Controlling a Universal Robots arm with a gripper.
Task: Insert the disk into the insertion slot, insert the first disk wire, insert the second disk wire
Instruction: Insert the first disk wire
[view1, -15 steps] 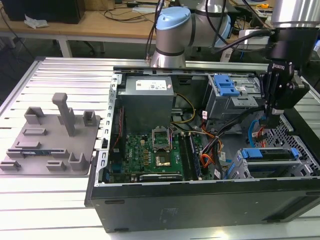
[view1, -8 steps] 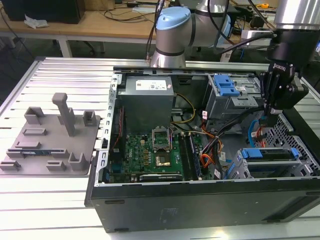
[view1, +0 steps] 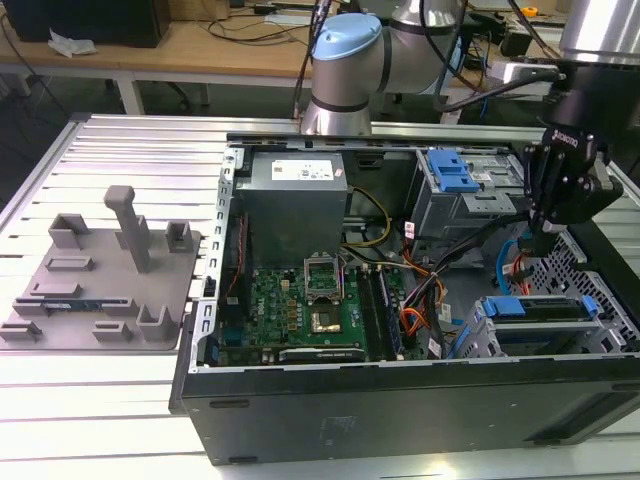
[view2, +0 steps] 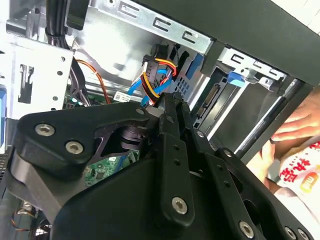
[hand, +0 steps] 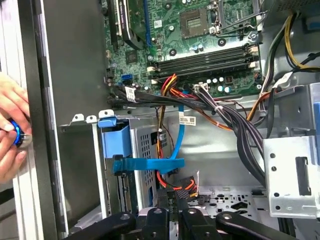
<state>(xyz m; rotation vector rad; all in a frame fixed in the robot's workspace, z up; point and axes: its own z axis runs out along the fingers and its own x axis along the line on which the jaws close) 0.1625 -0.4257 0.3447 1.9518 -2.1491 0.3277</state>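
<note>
The pincer (view1: 547, 236), jaws drawn tight, grips a disk wire (hand: 179, 185) inside the computer case (view1: 400, 410); just below it, the disk (view1: 540, 306) sits in the insertion slot (view1: 478, 335).

Black claw (view1: 547, 240), green motherboard (view1: 310, 300), blue-framed disk (view1: 522, 306) — grey perforated insertion slot (hand: 145, 149), orange-red-yellow wires (hand: 169, 86)

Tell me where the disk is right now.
The disk sits in the insertion slot at the exterior view's right, in the near corner of the open computer case, directly below the gripper.
</note>
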